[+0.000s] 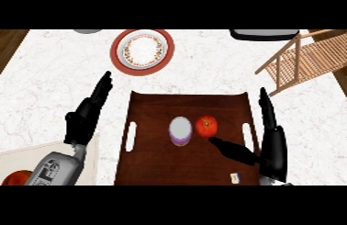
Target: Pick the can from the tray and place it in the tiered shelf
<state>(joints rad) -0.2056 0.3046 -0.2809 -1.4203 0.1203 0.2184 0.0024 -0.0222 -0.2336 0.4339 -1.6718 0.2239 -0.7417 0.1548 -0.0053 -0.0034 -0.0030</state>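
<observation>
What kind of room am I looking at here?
Most likely a kitchen: a marble-look counter holds a red-rimmed plate, a wooden tray with a can and a tomato, and a wooden shelf.

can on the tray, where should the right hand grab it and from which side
Probably round the can's upright side wall, below the pale top. It stands upright mid-tray with a tomato close on its right, so the right hand, open over the tray's right edge, would do best coming from the near side, clear of the tomato.
</observation>
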